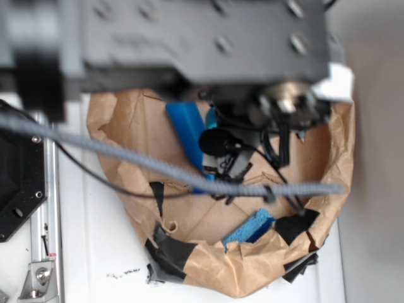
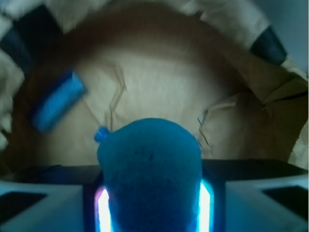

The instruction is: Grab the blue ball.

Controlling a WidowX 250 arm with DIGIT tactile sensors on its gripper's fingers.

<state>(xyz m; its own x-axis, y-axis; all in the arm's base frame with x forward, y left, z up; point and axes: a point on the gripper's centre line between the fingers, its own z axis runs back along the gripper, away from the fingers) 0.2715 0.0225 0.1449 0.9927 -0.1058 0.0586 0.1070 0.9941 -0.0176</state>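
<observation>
One claw (image 2: pixel 150 203) clenched on blue ball (image 2: pixel 149 169) | crumpled brown paper (image 2: pixel 159 92) | white table (image 1: pixel 101 240)

Blue ball (image 2: pixel 148 174): we record it teal-blue, matte, rough-surfaced; fills the wrist view's lower centre.

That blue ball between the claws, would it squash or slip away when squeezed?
The blue ball looks matte and slightly rough, so it probably grips well rather than slipping. It may be soft and squashy. Being round, it would probably roll across the brown paper if dropped.
</observation>
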